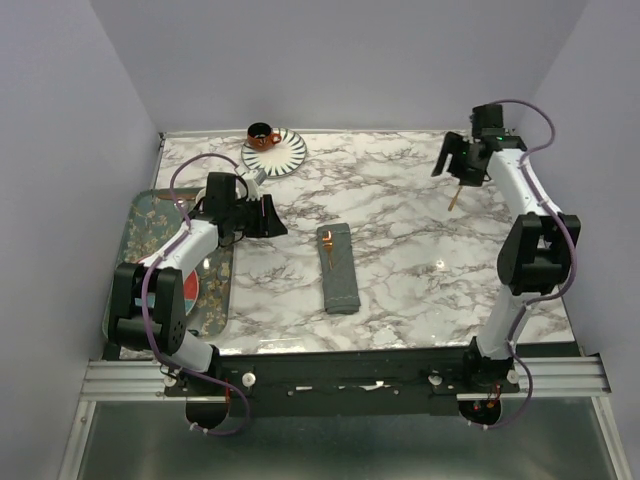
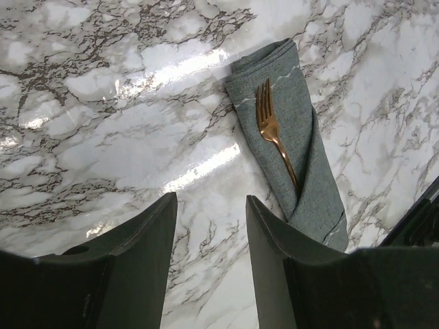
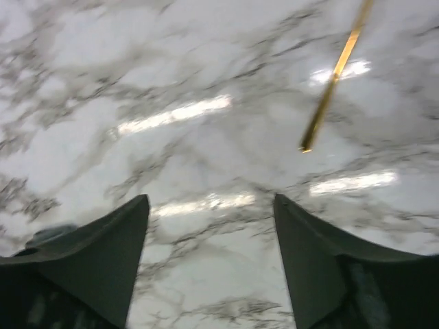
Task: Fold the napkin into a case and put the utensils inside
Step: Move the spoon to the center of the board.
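Top external view: the napkin (image 1: 339, 268) is already folded into the case (image 2: 312, 171), which is laid at the middle of the bench (image 1: 410, 300). 1 utensil, a fork (image 2: 274, 133), is seen tucked into the case, with its head left outside. The 2nd utensil (image 3: 334, 79) is found far to the right of the case, just beyond the right tool (image 3: 209, 202), whose jaws are spread wide with nothing held. The left tool (image 2: 209, 200), left of the case, is half opened and empty. Only the 2nd utensil is judged to remain.

The fork (image 2: 274, 133) lies in the case (image 1: 338, 270); the other utensil (image 1: 456, 197) is behind, far right.
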Available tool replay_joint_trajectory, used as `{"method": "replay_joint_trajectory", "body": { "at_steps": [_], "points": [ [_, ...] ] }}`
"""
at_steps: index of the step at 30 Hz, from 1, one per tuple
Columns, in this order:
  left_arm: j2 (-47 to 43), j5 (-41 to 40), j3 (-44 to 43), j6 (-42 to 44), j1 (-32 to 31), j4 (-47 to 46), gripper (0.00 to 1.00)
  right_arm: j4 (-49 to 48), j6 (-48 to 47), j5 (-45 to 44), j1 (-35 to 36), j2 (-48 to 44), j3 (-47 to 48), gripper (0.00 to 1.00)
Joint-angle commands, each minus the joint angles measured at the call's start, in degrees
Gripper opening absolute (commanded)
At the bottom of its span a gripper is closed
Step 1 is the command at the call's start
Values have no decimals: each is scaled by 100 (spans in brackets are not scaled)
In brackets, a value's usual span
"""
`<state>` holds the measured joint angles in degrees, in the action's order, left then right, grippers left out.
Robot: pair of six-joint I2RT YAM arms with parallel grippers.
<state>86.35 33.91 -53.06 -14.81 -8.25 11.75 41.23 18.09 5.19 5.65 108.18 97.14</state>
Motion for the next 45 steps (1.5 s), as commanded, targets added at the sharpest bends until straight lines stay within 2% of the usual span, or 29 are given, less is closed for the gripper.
{"method": "replay_joint_trajectory", "body": {
  "at_steps": [1, 7, 9, 13, 16, 18, 20, 21, 23, 24, 27, 30, 35, 42, 45],
  "points": [
    [-39, 133, -275, 136, 43, 108, 54, 166, -411, -658, -898, 693, 471, 89],
    [84, 89, -372, 189, 87, 231, 54, 69, -727, -660, -1391, 1582, 1376, 95],
    [154, 89, -433, 180, 104, 293, 54, 156, -911, -363, -1488, 2030, 1918, 95],
    [190, 46, -495, 206, 148, 346, 54, 963, -1491, -159, -1523, 2803, 2999, 97],
    [234, 37, -548, 189, 166, 363, 54, 1307, -2017, -378, -1523, 3235, 3337, 97],
    [260, 19, -574, 163, 175, 372, 54, 1291, -2221, -693, -1523, 3271, 3276, 84],
    [277, 10, -583, 162, 183, 363, 54, 1325, -2318, -817, -1523, 3297, 3293, 82],
    [295, 10, -600, 154, 183, 363, 54, 1361, -2336, -809, -1523, 3306, 3285, 70],
    [313, 10, -609, 136, 192, 355, 54, 1475, -2380, -765, -1523, 3358, 3267, 68],
    [347, 10, -627, 136, 192, 337, 54, 1484, -2371, -722, -1523, 3376, 3267, 62],
    [383, 2, -671, 119, 201, 354, 54, 1537, -2415, -581, -1523, 3420, 3302, 55],
    [392, 10, -680, 127, 219, 363, 54, 1607, -2336, -546, -1523, 3447, 3346, 55],
    [365, 1, -645, 127, 245, 372, 54, 1537, -2195, -309, -1514, 3473, 3504, 64],
    [313, 1, -557, 127, 280, 363, 54, 1537, -2423, -361, -1418, 3508, 3469, 59],
    [304, 28, -565, 118, 289, 381, 54, 1590, -2564, -484, -1321, 3570, 3513, 53]
  ]
}}
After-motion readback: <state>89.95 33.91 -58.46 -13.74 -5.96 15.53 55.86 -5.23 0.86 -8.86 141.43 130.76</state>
